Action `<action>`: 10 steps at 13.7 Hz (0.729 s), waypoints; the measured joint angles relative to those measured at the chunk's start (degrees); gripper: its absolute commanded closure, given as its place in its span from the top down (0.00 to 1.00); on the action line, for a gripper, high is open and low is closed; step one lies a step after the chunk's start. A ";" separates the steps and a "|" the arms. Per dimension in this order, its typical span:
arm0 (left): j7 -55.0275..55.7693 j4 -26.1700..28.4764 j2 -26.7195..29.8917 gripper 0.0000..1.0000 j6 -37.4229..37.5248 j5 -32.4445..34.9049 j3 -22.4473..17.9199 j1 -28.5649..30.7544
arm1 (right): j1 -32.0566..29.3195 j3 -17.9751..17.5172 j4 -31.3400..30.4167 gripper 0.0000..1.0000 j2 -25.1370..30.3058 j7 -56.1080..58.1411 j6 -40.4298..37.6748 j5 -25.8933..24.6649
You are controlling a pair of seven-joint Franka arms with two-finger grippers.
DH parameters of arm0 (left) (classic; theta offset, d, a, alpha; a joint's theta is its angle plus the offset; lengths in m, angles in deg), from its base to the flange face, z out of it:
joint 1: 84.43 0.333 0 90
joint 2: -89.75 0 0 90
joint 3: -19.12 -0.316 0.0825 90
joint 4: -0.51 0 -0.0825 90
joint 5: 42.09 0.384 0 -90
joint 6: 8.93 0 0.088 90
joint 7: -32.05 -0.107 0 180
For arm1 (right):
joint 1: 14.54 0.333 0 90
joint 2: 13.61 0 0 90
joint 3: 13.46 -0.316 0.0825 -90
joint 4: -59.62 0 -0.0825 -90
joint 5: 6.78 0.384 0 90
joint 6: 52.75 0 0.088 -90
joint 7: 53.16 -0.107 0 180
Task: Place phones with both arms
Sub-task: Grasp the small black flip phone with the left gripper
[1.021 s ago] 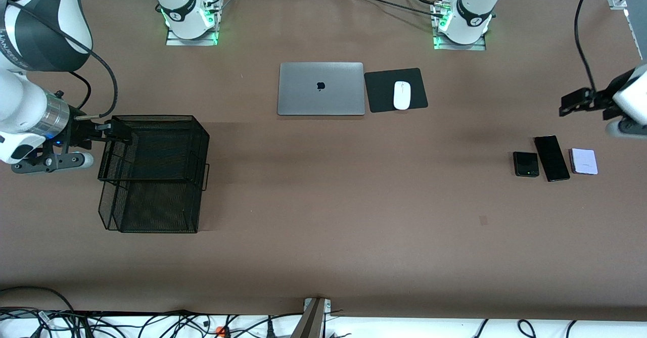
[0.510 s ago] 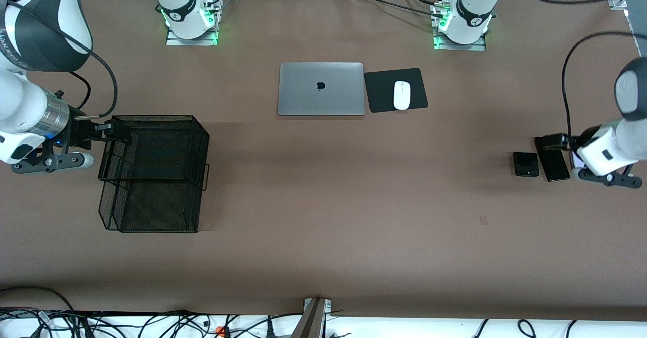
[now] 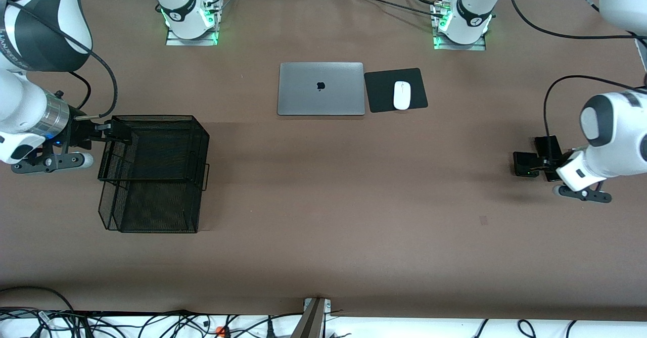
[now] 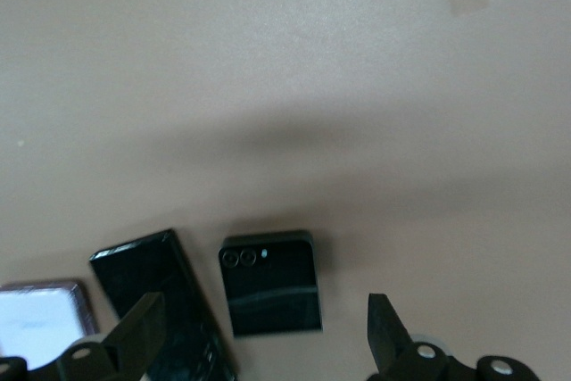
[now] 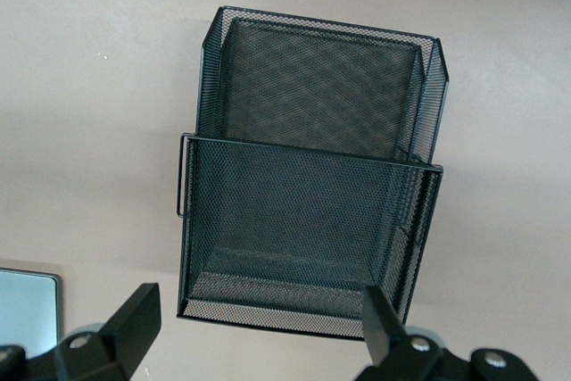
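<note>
Left gripper (image 3: 532, 160) hangs wide open with nothing in it, right over the 3 phones near the table's (image 3: 323, 237) edge at the left arm's end: small black phone (image 4: 270, 282), long black phone (image 4: 165, 296), lavender phone (image 4: 37, 318). Right gripper (image 3: 119, 131) waits over the mesh basket (image 5: 308, 211), also fully open, holding nothing.

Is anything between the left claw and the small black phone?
Nothing visible. The left claw hangs open over the small black phone, with the slim phone beside it and no other object between them.
</note>
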 measured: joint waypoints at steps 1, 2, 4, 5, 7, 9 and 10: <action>0.08 2.74 0.01 1.00 -4.39 0.00 0.03 0.42 | 0.00 0.00 0.00 1.00 0.00 0.00 0.00 0.00; 0.10 5.57 0.01 1.00 -8.68 0.00 0.06 1.27 | 0.00 0.00 0.00 1.00 0.00 0.00 0.00 0.00; 0.10 9.83 0.01 1.00 -14.52 -0.13 0.07 3.37 | 0.00 0.00 0.00 1.00 0.00 0.00 0.00 0.00; 0.10 11.25 0.01 1.00 -16.21 -0.29 0.07 4.25 | 0.00 0.00 0.00 1.00 0.00 0.00 0.00 0.00; 0.21 13.34 0.09 1.00 -18.27 -1.43 0.10 5.02 | 0.00 0.00 0.00 1.00 0.00 0.00 0.00 0.00; 0.68 14.81 0.14 1.00 -20.31 -2.11 0.41 5.02 | 0.00 0.00 0.00 1.00 0.00 0.00 0.00 0.00; 1.17 15.65 0.14 1.00 -21.78 -2.19 0.60 5.02 | 0.00 0.00 0.00 1.00 0.00 0.00 0.00 0.00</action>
